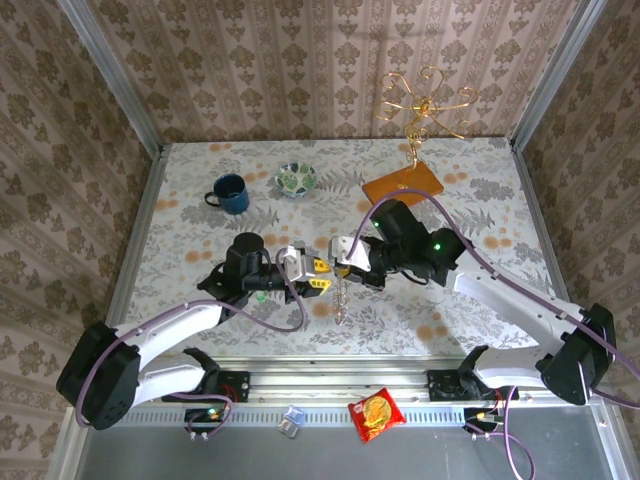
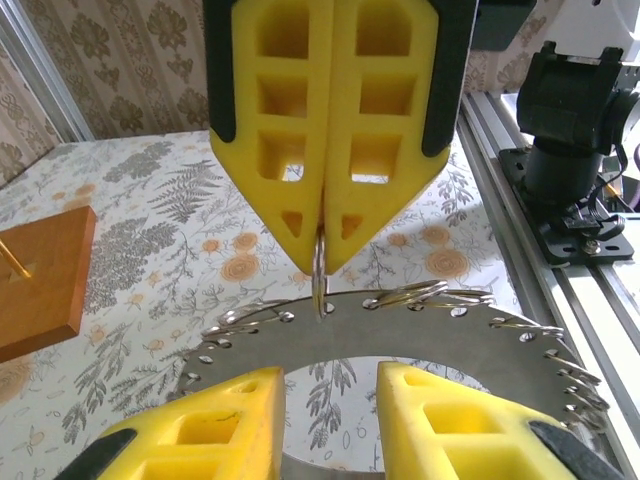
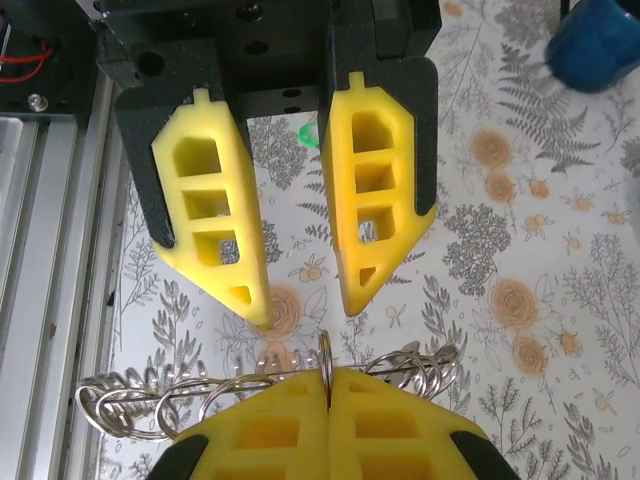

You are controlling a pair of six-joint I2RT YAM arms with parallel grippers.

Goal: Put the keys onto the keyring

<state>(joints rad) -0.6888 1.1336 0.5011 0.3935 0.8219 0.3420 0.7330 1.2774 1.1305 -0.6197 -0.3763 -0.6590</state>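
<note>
The keyring [image 1: 342,296] is a flat silver ring plate [image 2: 400,330] with holes, carrying several split rings. It hangs over the table from one small split ring [image 3: 326,350]. My right gripper [image 1: 347,258] [image 3: 328,378] is shut on that small ring, and its yellow fingers [image 2: 380,150] point down in the left wrist view. My left gripper [image 1: 320,274] [image 2: 330,420] faces it, just short of the plate. It is open with nothing between its fingers [image 3: 215,200]. A tiny green-headed key [image 1: 260,297] [image 3: 305,132] lies on the table beside the left arm.
A blue mug [image 1: 231,193] [image 3: 600,40] and a small patterned bowl [image 1: 296,178] stand at the back left. A gold wire stand [image 1: 425,100] rises from an orange wooden base [image 1: 403,184] [image 2: 40,280] at the back right. A red snack packet [image 1: 376,414] lies on the front rail.
</note>
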